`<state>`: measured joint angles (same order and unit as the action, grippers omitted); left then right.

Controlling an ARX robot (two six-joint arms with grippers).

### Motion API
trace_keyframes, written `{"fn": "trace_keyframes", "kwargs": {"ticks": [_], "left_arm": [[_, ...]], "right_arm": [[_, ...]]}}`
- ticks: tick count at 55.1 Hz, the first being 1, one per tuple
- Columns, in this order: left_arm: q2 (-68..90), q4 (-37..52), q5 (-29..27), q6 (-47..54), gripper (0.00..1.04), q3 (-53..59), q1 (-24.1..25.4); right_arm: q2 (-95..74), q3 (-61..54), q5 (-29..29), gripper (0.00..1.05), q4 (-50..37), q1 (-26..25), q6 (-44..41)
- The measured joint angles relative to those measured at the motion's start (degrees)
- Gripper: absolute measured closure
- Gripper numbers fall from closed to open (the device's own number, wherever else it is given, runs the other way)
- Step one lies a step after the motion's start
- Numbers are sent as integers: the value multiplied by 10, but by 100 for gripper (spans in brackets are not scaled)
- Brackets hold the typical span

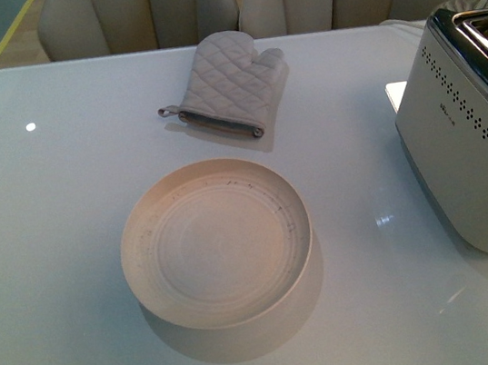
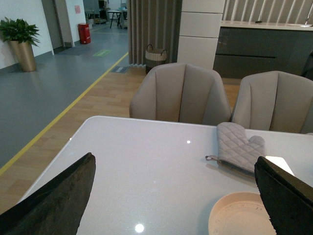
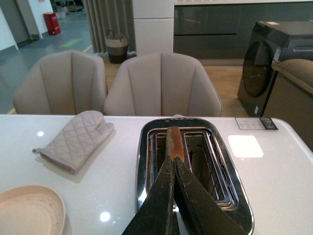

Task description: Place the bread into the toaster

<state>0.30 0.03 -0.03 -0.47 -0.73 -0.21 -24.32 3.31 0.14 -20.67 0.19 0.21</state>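
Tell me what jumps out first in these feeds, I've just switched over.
The right gripper stands over the toaster, shut and empty, with the bread edge-up in one slot, at the table's right side. In the front view the round plate sits bare mid-table, with the grey oven mitt beyond it. The left gripper hangs open above the table, holding nothing.

Showroom-style kitchen and dining area

A white dining table with beige upholstered chairs stands before dark grey cabinets under a countertop, beside a washing machine, curtains, potted plant and yellow floor line.
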Motion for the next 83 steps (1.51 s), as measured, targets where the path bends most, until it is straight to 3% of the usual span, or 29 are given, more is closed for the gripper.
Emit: {"fn": "trace_keyframes", "kwargs": {"ticks": [41,47,63,83], "left_arm": [[0,0,0,0,7,0,0],[0,0,0,0,7,0,0],[0,0,0,0,7,0,0],[0,0,0,0,7,0,0]], "right_arm": [[142,-23,0,103,105,0,0],[223,-22,-1,103,199,0,0],[240,-22,-1,103,205,0,0],[240,-22,-1,36,205,0,0]]}}
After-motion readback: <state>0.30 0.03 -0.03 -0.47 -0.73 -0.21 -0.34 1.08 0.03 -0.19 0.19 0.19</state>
